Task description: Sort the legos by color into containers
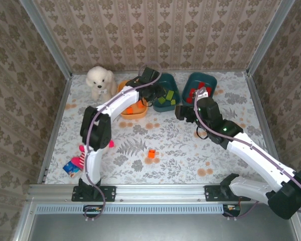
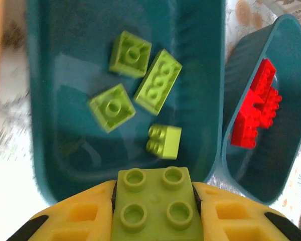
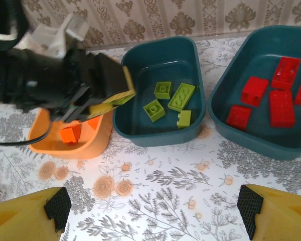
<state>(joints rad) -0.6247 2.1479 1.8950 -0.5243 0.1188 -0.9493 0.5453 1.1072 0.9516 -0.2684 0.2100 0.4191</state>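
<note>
Left wrist view: your left gripper (image 2: 153, 217) was pinching a light green four-stud plastic brick (image 2: 153, 198) between its yellow fingers, bottom centre of frame. It hung over the edge of the middle dark teal plastic tub (image 2: 65, 45). Brick not yet let go.

Right wrist view: your right gripper (image 3: 154, 208) was spread wide, a finger in each lower corner, nothing between them. It hovered over the floral-patterned tabletop (image 3: 165, 175) below the tubs.

Progress, as I judged it:
- Four light green bricks (image 2: 158, 82) lay loose on the floor of the middle tub; the held one would make five.
- Five red bricks (image 3: 281, 108) lay in the second dark teal tub (image 3: 226, 90), upper right of the right wrist frame.
- At least one small orange brick (image 3: 70, 133) sat in the shallow orange plastic tub (image 3: 80, 150), left of frame.
- One lone orange brick (image 1: 151, 153) was left on the table, centre of the top view, well apart from every tub.
So you were near the end: drop the green, then fetch the orange.

Hard to make out:
- The left arm covered most of the orange tub, so I could not count its contents.
- The red tub was cut off at the frame's right edge; more could lie beyond it.
- In the left wrist view the reds blurred into one mass.
- Lower left of the top view, beside the pink-and-yellow plush toy (image 1: 83, 158), lay a small blue-and-red item (image 1: 70, 168); I could not tell whether it was a brick.
</note>
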